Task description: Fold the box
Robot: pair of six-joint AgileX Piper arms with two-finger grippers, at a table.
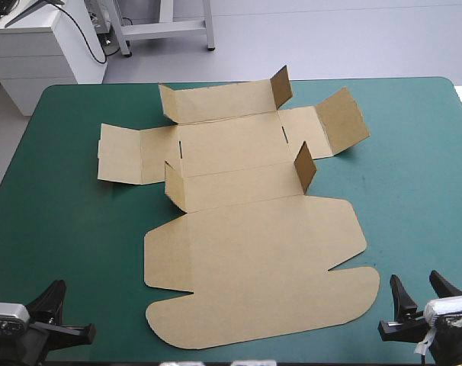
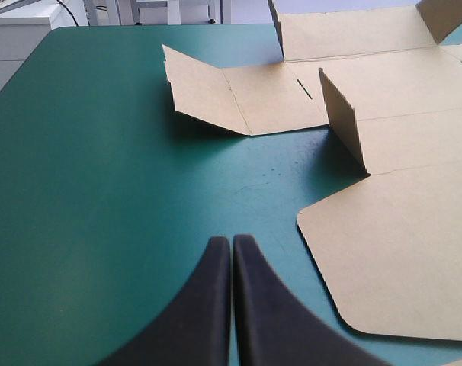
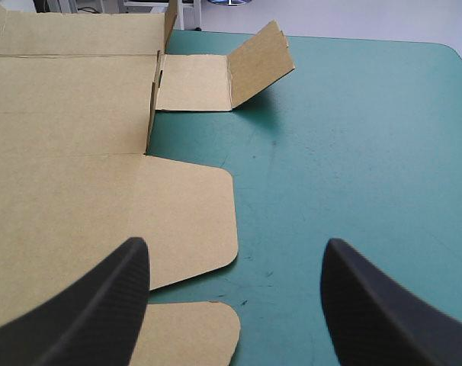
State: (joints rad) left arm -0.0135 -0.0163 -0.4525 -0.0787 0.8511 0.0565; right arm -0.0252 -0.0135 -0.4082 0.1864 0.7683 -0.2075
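Since neither tool grips anything yet, the table (image 1: 56, 198) carries the box (image 1: 254, 252) spread nearly flat ahead of both, walls and end flaps half raised, lid nearest. The left tool (image 2: 231, 241), fingers together, sits beside the lid. The right tool (image 3: 235, 248) stands wide apart, perhaps overlapping the lid's corner. Both wrist views cut off the far flaps.

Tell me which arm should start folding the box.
Right, probably. The right claw is open, with the edge of the box close ahead of it; the left claw is shut over bare cover.
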